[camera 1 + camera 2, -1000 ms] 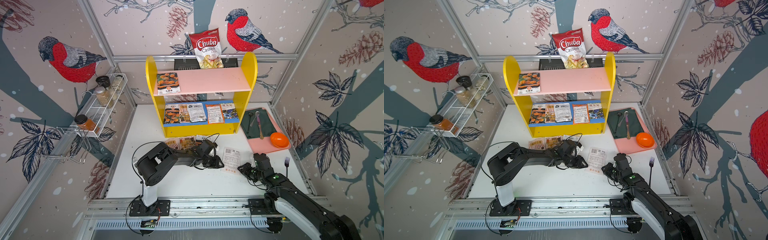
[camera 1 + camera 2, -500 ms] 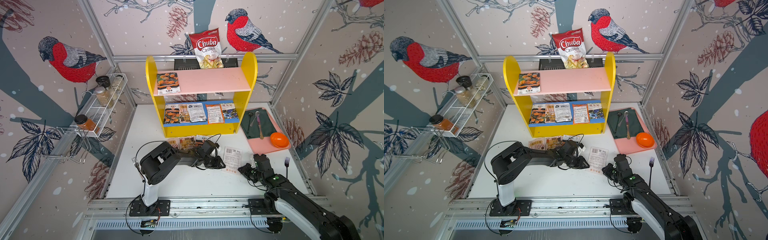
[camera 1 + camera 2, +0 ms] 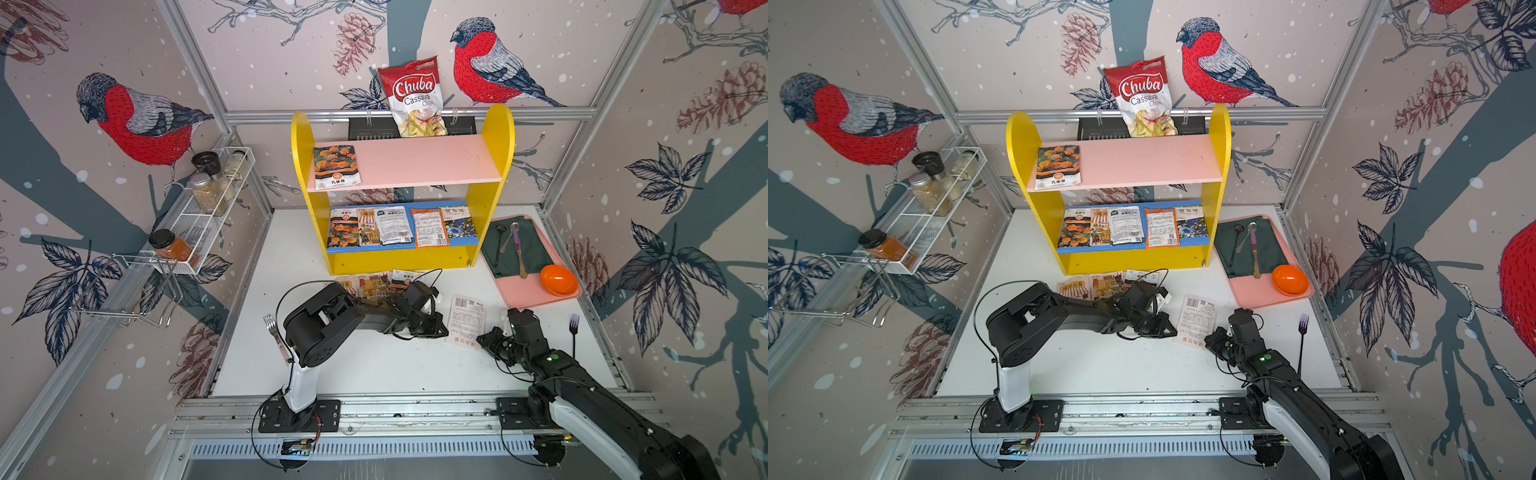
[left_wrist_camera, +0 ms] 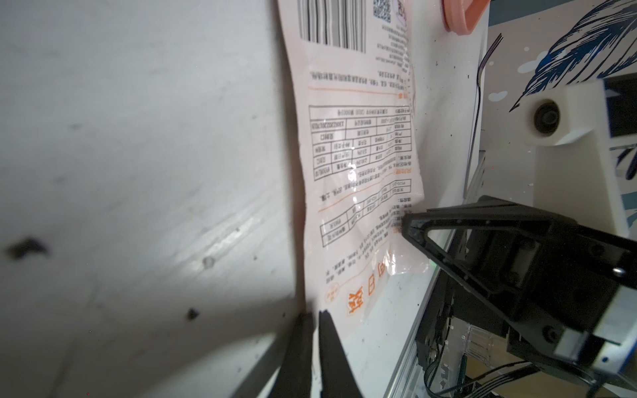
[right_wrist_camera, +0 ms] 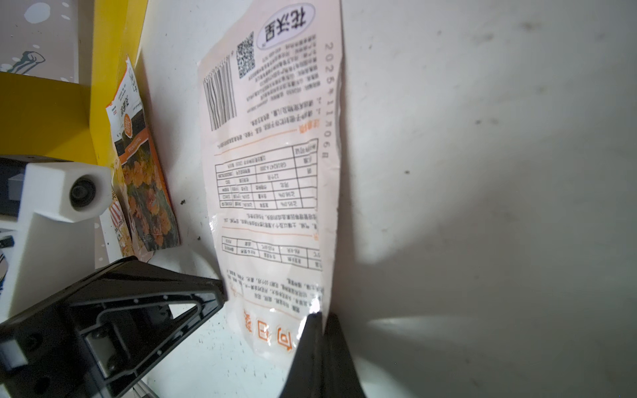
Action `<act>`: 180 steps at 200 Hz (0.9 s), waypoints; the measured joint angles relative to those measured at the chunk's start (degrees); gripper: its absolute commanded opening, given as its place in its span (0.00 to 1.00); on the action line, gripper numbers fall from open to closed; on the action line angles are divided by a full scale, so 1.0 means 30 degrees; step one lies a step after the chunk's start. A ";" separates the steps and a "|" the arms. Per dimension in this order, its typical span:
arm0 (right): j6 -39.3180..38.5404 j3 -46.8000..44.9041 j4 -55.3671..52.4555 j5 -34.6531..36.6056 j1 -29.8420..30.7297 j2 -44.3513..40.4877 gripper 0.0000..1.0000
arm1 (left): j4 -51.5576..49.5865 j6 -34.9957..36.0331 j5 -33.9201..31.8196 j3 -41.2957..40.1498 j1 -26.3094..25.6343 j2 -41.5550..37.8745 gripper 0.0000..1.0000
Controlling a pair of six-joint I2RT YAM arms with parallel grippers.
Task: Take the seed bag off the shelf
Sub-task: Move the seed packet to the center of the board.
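Observation:
The seed bag (image 3: 467, 320) (image 3: 1198, 318), pale pink with a barcode and printed tables, lies on the white table in front of the shelf (image 3: 496, 137). My left gripper (image 3: 444, 332) (image 4: 314, 315) is shut on the bag's edge nearest it. The bag's (image 4: 358, 144) rim runs in between its fingers. My right gripper (image 3: 482, 340) (image 5: 322, 315) is shut on the opposite edge, near the orange lettering, where the bag (image 5: 275, 172) glints at its tips. Each wrist view shows the other gripper's fingers (image 4: 413, 224) (image 5: 206, 293) at the bag's far side.
One flower packet (image 3: 336, 166) lies on the pink board, several on the blue board, more packets (image 3: 374, 284) on the table by the shelf foot. A pink tray (image 3: 519, 291) holds an orange bowl (image 3: 559, 279). Forks (image 3: 574, 328) (image 3: 274, 332) lie on both sides. The wire spice rack (image 3: 208, 216) hangs left.
Both grippers have closed their jaws onto the bag's edges. The left arm has shifted slightly towards the bag. The bag itself has shifted slightly to the right.

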 measured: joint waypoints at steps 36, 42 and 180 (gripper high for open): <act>0.0007 0.0000 0.0022 0.0000 0.0000 -0.0168 0.00 | -0.0146 0.0007 -0.0182 0.0066 0.0000 0.0000 0.00; 0.0015 0.0000 0.0044 0.0000 0.0000 -0.0182 0.00 | -0.0182 0.0007 -0.0211 0.0087 0.0000 -0.0007 0.00; -0.1231 0.1836 0.2113 -0.0306 -0.0138 0.3402 0.00 | -0.2273 0.0175 -0.1705 0.0648 0.0248 -0.1151 0.00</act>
